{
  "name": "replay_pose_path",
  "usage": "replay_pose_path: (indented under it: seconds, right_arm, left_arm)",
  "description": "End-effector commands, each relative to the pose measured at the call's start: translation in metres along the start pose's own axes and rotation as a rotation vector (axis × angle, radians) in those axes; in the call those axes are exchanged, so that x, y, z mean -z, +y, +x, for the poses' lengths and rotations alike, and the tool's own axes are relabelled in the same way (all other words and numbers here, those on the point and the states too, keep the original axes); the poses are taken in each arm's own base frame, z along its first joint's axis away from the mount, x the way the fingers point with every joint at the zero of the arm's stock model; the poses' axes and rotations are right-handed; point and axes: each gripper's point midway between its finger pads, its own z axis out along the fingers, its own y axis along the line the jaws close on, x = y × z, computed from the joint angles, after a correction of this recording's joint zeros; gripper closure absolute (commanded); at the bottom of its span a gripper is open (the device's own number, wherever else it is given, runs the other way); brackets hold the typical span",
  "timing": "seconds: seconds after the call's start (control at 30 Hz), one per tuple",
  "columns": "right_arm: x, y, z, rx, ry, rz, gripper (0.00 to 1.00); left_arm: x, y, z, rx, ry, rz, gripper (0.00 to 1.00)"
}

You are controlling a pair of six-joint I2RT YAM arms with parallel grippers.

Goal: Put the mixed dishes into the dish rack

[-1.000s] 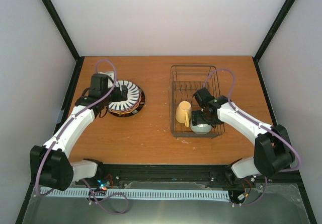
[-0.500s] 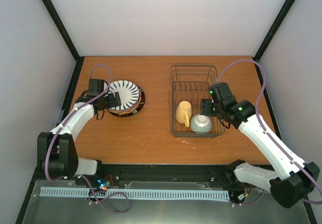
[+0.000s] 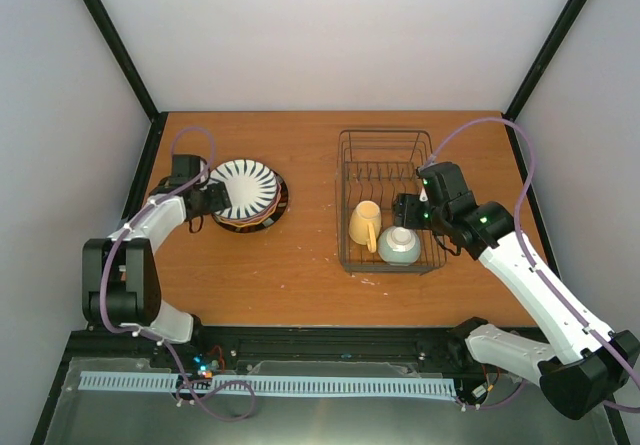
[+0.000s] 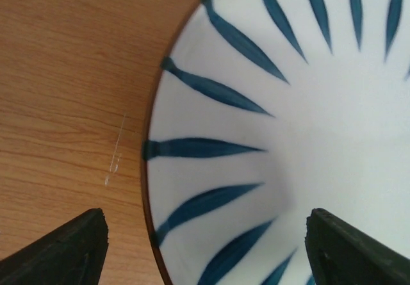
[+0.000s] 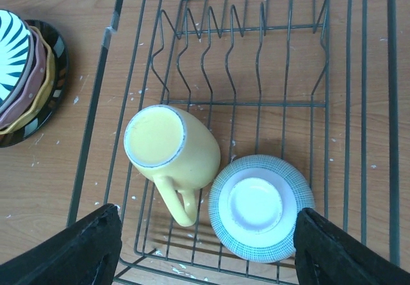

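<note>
Table (image 3: 300,265), orange wood.

Dish rack (image 3: 385,133), on the table's right half, long axis running near to far. I see its upright dividers bare at the far end. The near end holds the pale yellow mug (image 3: 363,223) and pale green bowl (image 3: 400,246), both bottom-up and just beside each other.

Plate stack, on the left half, well apart from the rack. The white plate with dark radial stripes (image 3: 247,187) is on top, with pink and dark-rimmed plates beneath.

My left gripper (image 4: 205,234), on the nearer arm, has jaws spread and empty. The top plate's left rim lies just ahead, in line with the gap. I judge a rim pinch is next.

My right gripper (image 3: 405,211) hovers spread and empty above the rack's near end.
</note>
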Motion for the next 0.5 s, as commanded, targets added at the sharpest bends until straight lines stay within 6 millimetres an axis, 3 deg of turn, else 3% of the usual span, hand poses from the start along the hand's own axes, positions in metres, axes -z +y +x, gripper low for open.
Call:
replay_pose_path:
  seconds: [0.0, 0.1, 0.27, 0.47]
  right_arm:
    - [0.000, 0.005, -0.002, 0.003, -0.017, -0.037, 0.28]
    - [0.000, 0.006, -0.003, 0.003, -0.022, -0.039, 0.28]
    - [-0.001, 0.010, -0.004, 0.004, -0.018, -0.057, 0.28]
    - [-0.001, 0.013, -0.006, 0.006, -0.013, -0.069, 0.28]
  left_arm:
    - [0.006, -0.003, -0.036, 0.044, -0.079, 0.061, 0.20]
    - [0.010, 0.006, -0.046, 0.077, -0.103, 0.090, 0.31]
    - [0.016, 0.017, -0.056, 0.126, -0.129, 0.173, 0.41]
    - [0.009, 0.012, -0.055, 0.144, -0.110, 0.294, 0.47]
